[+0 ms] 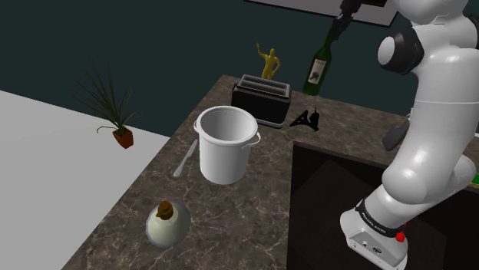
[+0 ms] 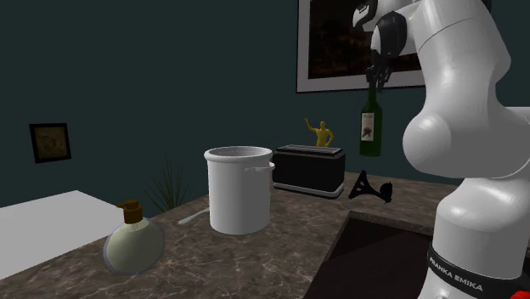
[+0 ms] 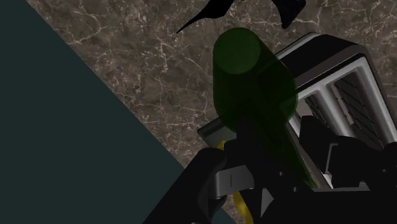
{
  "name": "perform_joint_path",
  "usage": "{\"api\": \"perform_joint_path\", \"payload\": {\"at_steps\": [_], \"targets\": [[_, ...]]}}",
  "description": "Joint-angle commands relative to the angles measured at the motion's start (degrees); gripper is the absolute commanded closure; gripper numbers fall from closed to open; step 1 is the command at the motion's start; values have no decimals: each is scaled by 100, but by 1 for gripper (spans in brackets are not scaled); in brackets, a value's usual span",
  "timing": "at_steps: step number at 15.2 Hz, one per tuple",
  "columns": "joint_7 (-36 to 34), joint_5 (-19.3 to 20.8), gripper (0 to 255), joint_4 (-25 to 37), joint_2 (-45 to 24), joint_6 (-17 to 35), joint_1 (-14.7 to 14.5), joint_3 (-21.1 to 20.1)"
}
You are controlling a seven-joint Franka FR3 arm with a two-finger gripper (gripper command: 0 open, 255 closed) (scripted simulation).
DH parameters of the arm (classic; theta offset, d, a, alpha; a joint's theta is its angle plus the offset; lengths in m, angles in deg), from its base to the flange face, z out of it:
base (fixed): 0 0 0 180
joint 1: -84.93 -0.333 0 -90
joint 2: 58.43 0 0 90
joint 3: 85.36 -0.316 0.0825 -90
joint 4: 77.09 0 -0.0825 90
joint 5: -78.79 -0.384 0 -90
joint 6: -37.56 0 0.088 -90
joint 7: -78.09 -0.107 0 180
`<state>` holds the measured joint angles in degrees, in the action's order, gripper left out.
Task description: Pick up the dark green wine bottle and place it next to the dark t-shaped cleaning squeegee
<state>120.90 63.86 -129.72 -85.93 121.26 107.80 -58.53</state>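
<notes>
The dark green wine bottle (image 1: 320,69) with a pale label hangs slightly tilted above the back of the marble counter (image 1: 230,207), to the right of the toaster in the shoulder view. My gripper (image 1: 341,27) is shut on its neck from above. In the second exterior view the bottle (image 2: 369,126) hangs under the gripper (image 2: 377,75), its base above the counter. The black T-shaped squeegee (image 1: 307,120) lies on the counter just below and in front of the bottle. In the wrist view the fingers (image 3: 216,181) clasp the bottle (image 3: 254,83), with the squeegee (image 3: 210,13) beyond its base.
A black toaster (image 1: 261,100) stands beside the squeegee, a gold figurine (image 1: 268,61) behind it. A tall white pot (image 1: 225,144) stands mid-counter with a utensil (image 1: 184,159) beside it. A round flask (image 1: 166,221) sits near the front. A dark sink (image 1: 338,199) opens beside my arm.
</notes>
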Motion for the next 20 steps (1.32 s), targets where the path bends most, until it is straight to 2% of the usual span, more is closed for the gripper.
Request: {"api": "perform_joint_path", "payload": {"at_steps": [1,9,20], "targets": [[15,79,255,-465,178,292,-129,22],[44,237,255,-1651,533,1129,-392,44],[88,304,255,-2778,719,2075,-564,32]]}}
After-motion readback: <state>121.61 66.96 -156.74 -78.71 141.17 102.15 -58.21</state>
